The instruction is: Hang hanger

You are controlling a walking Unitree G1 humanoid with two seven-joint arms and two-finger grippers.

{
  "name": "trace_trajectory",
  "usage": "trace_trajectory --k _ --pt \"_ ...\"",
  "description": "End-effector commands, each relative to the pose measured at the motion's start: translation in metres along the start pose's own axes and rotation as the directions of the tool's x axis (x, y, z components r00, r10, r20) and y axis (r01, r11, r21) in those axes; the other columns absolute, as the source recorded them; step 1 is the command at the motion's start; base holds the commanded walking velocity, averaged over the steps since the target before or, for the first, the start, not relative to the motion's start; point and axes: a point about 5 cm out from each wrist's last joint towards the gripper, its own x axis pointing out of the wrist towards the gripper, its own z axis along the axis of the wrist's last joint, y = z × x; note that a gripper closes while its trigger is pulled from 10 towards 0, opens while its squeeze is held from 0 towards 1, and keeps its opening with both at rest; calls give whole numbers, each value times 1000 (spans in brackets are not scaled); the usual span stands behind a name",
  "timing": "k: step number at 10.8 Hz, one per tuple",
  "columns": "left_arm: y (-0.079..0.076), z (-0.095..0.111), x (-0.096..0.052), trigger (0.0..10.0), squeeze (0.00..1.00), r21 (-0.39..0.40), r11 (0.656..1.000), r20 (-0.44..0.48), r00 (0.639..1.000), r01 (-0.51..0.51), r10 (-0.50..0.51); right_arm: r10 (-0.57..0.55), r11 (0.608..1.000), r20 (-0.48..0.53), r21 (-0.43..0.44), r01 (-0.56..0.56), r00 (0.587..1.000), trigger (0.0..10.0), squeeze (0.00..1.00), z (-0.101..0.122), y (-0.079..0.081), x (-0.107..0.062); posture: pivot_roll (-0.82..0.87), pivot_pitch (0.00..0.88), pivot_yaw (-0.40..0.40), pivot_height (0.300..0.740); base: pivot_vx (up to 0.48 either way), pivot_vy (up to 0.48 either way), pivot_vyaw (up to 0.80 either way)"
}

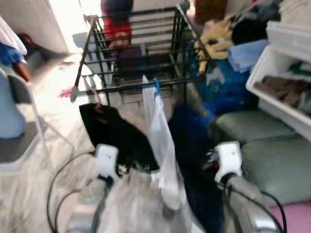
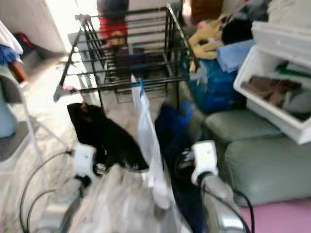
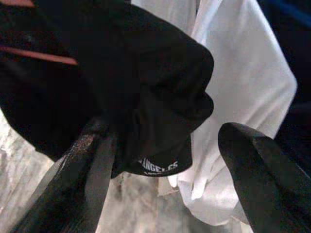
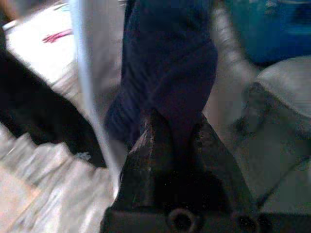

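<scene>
Black metal-tube drying rack point(image 1: 136, 53), upper centre: thin bars, slight sheen. Black cloth garment point(image 1: 121, 136), centre left: matt, soft, creased; white printed lettering on its hem in the left wrist view. White cloth garment point(image 1: 160, 141), centre: thin, smooth, matt, hung from a blue plastic hanger hook point(image 1: 157, 87). Dark navy cloth garment point(image 1: 194, 150), centre right: matt, folded. Left gripper point(image 3: 165, 160): fingers point(image 3: 87, 174) of black matt material, scuffed. Right gripper point(image 4: 177, 141): dull black fingers point(image 4: 155, 150) pressed into navy cloth. White plastic bin point(image 1: 277, 82), right edge: smooth, glossy. Grey-green cushions point(image 1: 272, 160), lower right: leather-like, faint sheen. Marbled floor point(image 1: 63, 121), left: polished stone look.
</scene>
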Motion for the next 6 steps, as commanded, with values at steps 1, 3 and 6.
trace_trajectory --k 1,3,6 --pt "8 19 5 10000 0 15 999 68 997 -34 33 -25 999 104 24 23 994 10000 0 23 -1 4 -176 0 111 740 0 0 0" --pt "13 29 9 10000 0 11 998 96 994 -62 60 -76 997 122 39 72 990 10000 0 23 -8 -4 -195 0 118 740 0 0 0" --pt "8 30 10 10000 0 16 999 104 993 -51 49 -51 999 126 15 50 991 10000 0 22 -2 -7 -189 0 104 740 0 0 502"
